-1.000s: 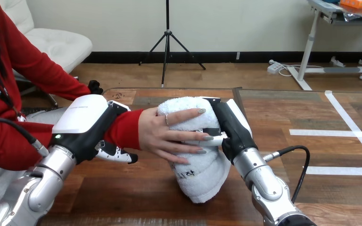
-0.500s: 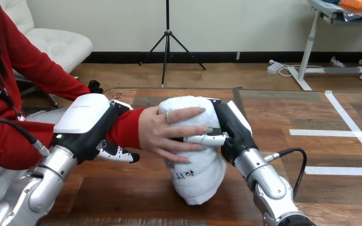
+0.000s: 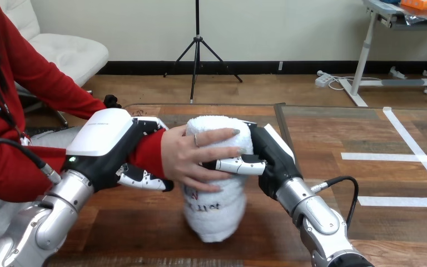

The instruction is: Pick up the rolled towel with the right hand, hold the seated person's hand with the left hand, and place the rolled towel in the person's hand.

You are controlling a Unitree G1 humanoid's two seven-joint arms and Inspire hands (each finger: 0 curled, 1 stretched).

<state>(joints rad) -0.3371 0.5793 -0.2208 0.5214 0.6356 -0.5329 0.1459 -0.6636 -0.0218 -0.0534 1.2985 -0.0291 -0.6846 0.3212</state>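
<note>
The white rolled terry towel (image 3: 214,206) is upright over the wooden bench (image 3: 333,139), close to the robot. The right hand (image 3: 275,161) curls its fingers round the towel, with the person's hand (image 3: 189,158) wrapped across its front. The left hand (image 3: 108,147) is opening its fingers round the person's red-sleeved wrist (image 3: 150,150). Open bench lies to the right.

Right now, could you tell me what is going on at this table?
The robot's right hand grips the rolled towel, which stands upright over the table. The person's hand lies across the towel's front with its fingers round it, so both are on it. The robot's left hand is opening round the person's wrist at the red sleeve. The handover is under way; the robot has not let go.
</note>
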